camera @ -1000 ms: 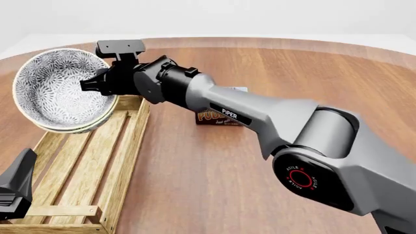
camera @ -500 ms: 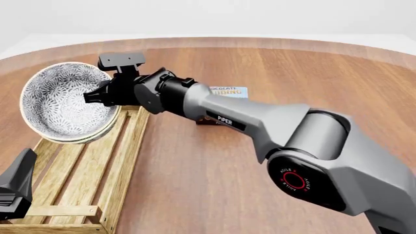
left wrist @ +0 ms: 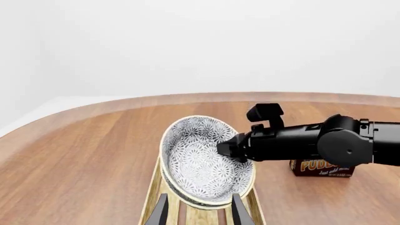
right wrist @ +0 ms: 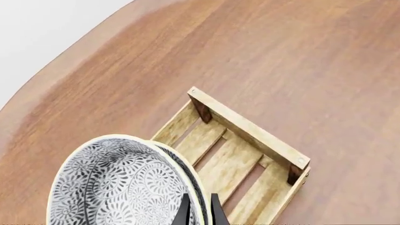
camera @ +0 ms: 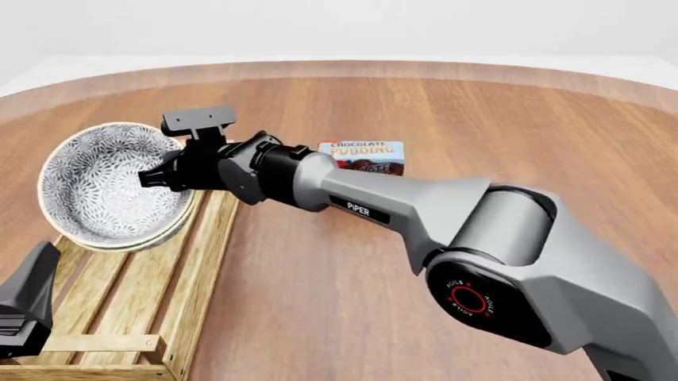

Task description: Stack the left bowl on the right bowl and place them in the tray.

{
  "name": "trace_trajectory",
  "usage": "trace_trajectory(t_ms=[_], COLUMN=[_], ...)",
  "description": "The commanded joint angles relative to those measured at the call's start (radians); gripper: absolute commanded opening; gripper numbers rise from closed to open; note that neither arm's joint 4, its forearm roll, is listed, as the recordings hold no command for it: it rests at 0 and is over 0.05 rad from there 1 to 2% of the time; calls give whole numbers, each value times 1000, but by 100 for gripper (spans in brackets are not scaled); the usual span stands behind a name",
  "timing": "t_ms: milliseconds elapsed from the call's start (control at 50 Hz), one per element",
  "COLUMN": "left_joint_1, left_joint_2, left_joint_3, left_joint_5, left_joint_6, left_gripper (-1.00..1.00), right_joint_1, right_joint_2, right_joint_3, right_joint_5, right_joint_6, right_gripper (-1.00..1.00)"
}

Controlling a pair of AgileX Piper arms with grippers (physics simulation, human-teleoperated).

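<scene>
Two stacked bowls (camera: pixel 106 189), white with a grey floral pattern, hang tilted over the far end of the light-wood tray (camera: pixel 143 290). My right gripper (camera: pixel 151 176) is shut on their rim and holds them just above the slats. In the right wrist view the fingers (right wrist: pixel 183 212) pinch the rim of the bowls (right wrist: pixel 119 187), with the tray (right wrist: pixel 250 150) beyond. My left gripper (left wrist: pixel 200 216) is open and empty near the tray's near end, with the bowls (left wrist: pixel 203 161) and the right gripper (left wrist: pixel 230 150) ahead of it. In the front view only its body (camera: pixel 27 309) shows.
A chocolate pudding box (camera: pixel 363 157) stands on the table right of the tray, behind the right arm; it also shows in the left wrist view (left wrist: pixel 322 168). The right arm (camera: pixel 424 206) stretches diagonally across the round wooden table (camera: pixel 529 143).
The right gripper has lowered the stacked bowls toward the tray's far end. The arm has dropped with them, uncovering the pudding box. The left gripper has not moved.
</scene>
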Motion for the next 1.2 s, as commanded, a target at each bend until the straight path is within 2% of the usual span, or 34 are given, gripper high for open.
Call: trace_trajectory(t_ms=[20,740,920,940,1200], left_joint_1=[0,0,0,0,0], left_joint_2=[0,0,0,0,0], left_joint_3=[0,0,0,0,0], left_joint_5=[0,0,0,0,0], left_joint_6=[0,0,0,0,0], left_gripper=[100,100,100,100,100], right_joint_1=[5,23,35,37,43], right_joint_2=[2,55,69,75,76], right_joint_3=[-3,5,-4,-13,-8], right_joint_5=[-14,-30,-17,-9,-16], right_joint_6=[9,8,-15,-21,-16], right_gripper=[-100,-100,-100,100,100])
